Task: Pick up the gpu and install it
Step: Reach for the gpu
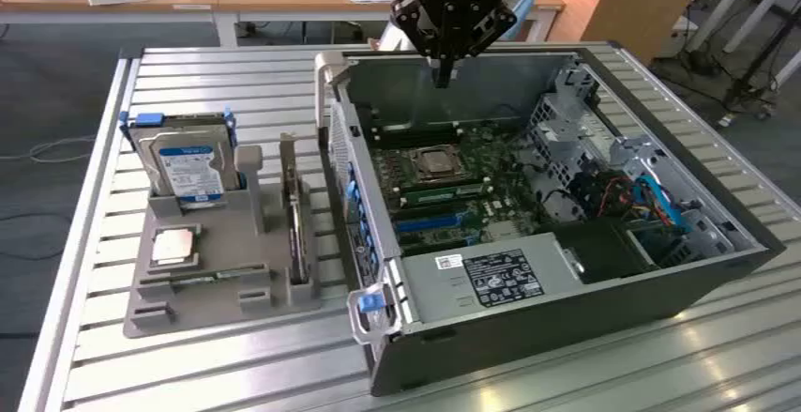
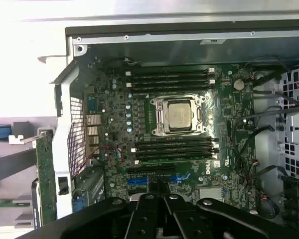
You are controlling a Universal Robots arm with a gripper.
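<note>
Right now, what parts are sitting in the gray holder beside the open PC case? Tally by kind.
hard drive: 1
processor chip: 1
memory stick: 1
gpu: 1
Total: 4

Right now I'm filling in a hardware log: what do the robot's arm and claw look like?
The claw is black, with white lettering on its body, angular linkage bars, slim fingers and silvery pivot pins.
</note>
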